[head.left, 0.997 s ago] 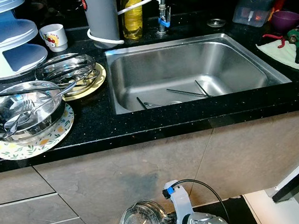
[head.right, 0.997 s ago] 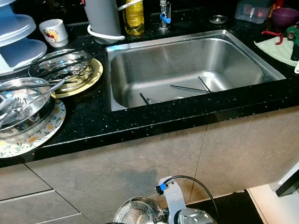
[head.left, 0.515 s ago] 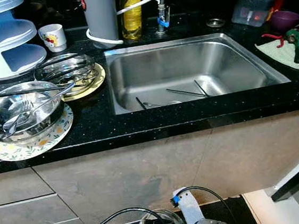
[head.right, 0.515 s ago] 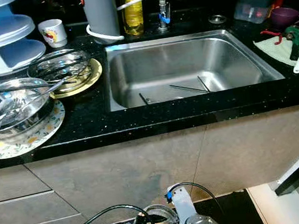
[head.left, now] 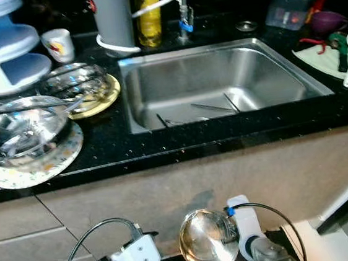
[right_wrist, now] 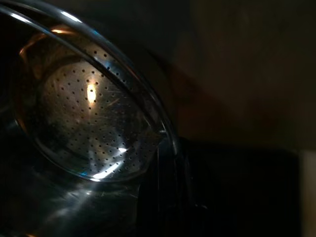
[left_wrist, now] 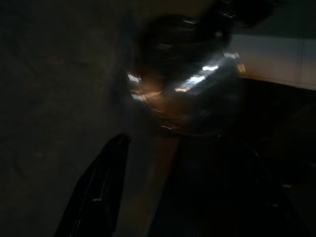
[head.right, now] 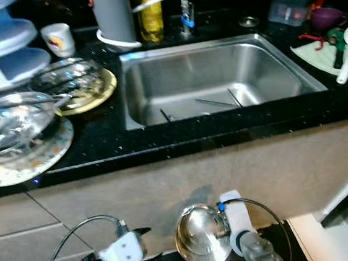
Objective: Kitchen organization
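Colander (head.left: 205, 240) | now raised, tilted, pinched by right tool (right_wrist: 165, 148) | left tool (left_wrist: 106, 197) risen, state unclear

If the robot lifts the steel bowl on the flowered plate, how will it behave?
The steel bowl is probably stiff and fairly light, being thin metal. Its polished rim likely slips between fingers. The loose utensils inside may slide or fall if it tilts.
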Robot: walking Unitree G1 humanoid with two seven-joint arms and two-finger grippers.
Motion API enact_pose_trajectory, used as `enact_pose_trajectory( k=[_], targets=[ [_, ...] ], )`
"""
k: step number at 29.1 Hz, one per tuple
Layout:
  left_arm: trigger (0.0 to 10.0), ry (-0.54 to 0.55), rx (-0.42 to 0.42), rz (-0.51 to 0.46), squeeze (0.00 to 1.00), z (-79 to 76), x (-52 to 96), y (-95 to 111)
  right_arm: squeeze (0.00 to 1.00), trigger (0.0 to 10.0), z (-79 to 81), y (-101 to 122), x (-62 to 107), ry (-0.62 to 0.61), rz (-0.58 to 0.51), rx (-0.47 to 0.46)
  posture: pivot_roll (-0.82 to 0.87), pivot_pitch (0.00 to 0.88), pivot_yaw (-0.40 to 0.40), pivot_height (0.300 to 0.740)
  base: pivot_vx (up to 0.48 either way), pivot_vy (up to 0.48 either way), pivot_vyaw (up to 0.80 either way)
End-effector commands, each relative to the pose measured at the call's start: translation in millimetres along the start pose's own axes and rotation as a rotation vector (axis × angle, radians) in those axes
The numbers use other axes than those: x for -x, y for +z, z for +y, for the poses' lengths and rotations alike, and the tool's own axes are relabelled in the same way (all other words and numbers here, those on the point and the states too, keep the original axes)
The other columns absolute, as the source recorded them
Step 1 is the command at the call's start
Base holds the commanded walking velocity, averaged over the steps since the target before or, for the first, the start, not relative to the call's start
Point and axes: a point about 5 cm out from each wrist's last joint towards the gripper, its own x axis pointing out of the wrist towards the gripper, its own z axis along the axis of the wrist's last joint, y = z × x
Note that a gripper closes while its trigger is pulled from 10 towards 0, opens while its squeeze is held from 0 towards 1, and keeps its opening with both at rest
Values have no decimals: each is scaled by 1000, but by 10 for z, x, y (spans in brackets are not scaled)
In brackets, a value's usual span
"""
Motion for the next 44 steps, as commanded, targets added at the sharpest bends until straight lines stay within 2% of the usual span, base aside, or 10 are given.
enact_pose_trajectory(
  k=[1, 5, 17, 23, 25, 30, 38, 41, 43, 44],
  targets=[
    [10000, -24, 39, 22, 0, -31, 60, -21, 0, 0, 0, -3, 33, 36, -34, -36, -72, 179, -21, 740, 0, 0, 0],
    [10000, 58, 154, -21, 0, 66, 232, 155, 0, 0, 15, 299, 217, 279, -183, -4, -80, 178, -19, 740, 0, 0, 0],
    [10000, 94, 351, -186, 0, 270, 322, 564, 0, 0, 90, 434, 649, 696, -147, 59, -83, 173, -19, 740, 0, 0, 0],
    [10000, 81, 383, -284, 0, 458, 388, 890, 0, 0, 82, 818, 831, 813, -286, -90, -79, 176, -20, 740, 0, 0, 0],
    [10000, 81, 383, -284, 0, 458, 388, 890, 0, 0, 82, 818, 831, 813, -286, -90, -79, 176, -20, 740, 0, 0, 0],
    [10000, 121, 431, -390, 0, 672, 435, 1189, 0, 0, -163, 1437, 1015, 820, -573, -269, -77, 182, -21, 740, 0, 0, 0],
    [10000, 166, 397, -427, 0, 850, 372, 1361, 0, 0, -503, 1930, 1189, 789, -839, -434, -76, 186, -25, 740, 0, 0, 0],
    [10000, 195, 356, -407, 0, 887, 300, 1407, 0, 0, -626, 2098, 1186, 689, -906, -473, -76, 186, -25, 740, 0, 0, 0],
    [10000, 240, 272, -379, 0, 960, 138, 1497, 0, 78, -859, 2262, 1041, 364, -910, -453, -74, 186, -28, 740, 0, 0, 0],
    [10000, 240, 272, -379, 0, 960, 138, 1497, 0, 78, -859, 2262, 1041, 364, -910, -453, -74, 186, -28, 740, 0, 0, 0]
  ],
)
